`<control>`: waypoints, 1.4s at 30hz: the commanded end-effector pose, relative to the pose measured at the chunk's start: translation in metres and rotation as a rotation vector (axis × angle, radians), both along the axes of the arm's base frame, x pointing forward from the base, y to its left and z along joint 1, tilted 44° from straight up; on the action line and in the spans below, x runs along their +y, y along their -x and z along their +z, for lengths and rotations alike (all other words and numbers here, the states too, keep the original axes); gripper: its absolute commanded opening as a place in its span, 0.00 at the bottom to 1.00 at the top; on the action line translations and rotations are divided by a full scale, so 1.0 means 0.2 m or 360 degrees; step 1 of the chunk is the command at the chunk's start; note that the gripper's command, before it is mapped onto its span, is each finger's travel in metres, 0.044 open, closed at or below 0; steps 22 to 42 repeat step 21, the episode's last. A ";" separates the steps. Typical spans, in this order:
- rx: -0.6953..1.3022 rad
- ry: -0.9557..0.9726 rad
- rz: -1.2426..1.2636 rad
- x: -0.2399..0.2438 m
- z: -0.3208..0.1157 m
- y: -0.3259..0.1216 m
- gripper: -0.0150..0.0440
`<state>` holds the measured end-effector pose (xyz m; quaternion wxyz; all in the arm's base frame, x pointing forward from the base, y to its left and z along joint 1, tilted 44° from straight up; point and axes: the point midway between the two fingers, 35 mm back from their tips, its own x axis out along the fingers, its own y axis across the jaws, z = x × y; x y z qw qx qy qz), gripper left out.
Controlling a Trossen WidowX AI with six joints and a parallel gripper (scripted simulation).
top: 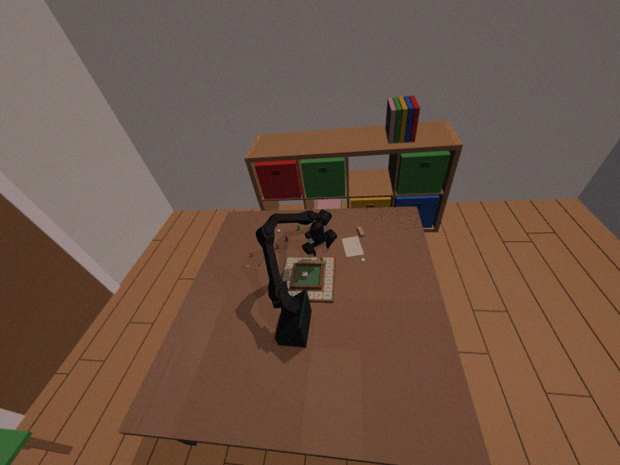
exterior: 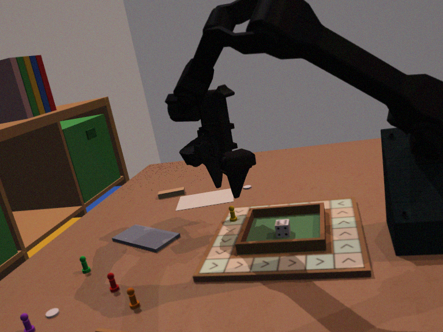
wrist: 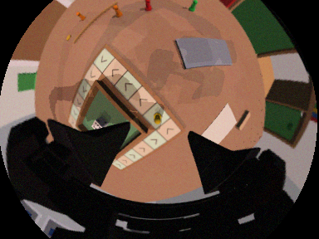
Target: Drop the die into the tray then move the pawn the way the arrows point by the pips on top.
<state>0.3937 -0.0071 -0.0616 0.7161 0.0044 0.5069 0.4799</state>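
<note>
The yellow pawn (top: pixel 321 258) (exterior: pixel 232 213) (wrist: pixel 157 118) stands upright on a pale green square beside the pink corner square, on the side of the board (exterior: pixel 282 275) (wrist: pixel 128 85) nearest the grey slab. My gripper (top: pixel 321 250) (exterior: pixel 226 191) (wrist: pixel 159 129) is wide open and empty above that corner. Its fingertips are clear of the pawn, one on each side in the wrist view. The white die (top: pixel 304 274) (exterior: pixel 282 227) (wrist: pixel 97 124) rests flat in the green-floored tray (exterior: pixel 282 245). Its top shows two rows of dark pips, too small to count surely.
A grey slab (exterior: pixel 146 237) (wrist: pixel 205 53), white paper (top: pixel 353 246) (exterior: pixel 205 200) and wooden block (top: pixel 360 232) (exterior: pixel 171 192) lie beyond the board. Green (exterior: pixel 85 265), red (exterior: pixel 113 282), orange (exterior: pixel 132 298) and purple (exterior: pixel 27 323) pawns stand apart. A white disc (exterior: pixel 52 313) lies near them.
</note>
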 end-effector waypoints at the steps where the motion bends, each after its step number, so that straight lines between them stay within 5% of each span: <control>1: 0.0081 0.0005 -0.0039 -0.03 0.06 0.09 1.00; 12: 0.0595 0.0004 -0.0566 -0.13 0.40 0.82 1.00; 13: 0.0417 0.0012 -0.0425 -0.16 0.34 0.58 1.00; 42: 0.0417 0.0012 -0.0425 -0.16 0.34 0.58 1.00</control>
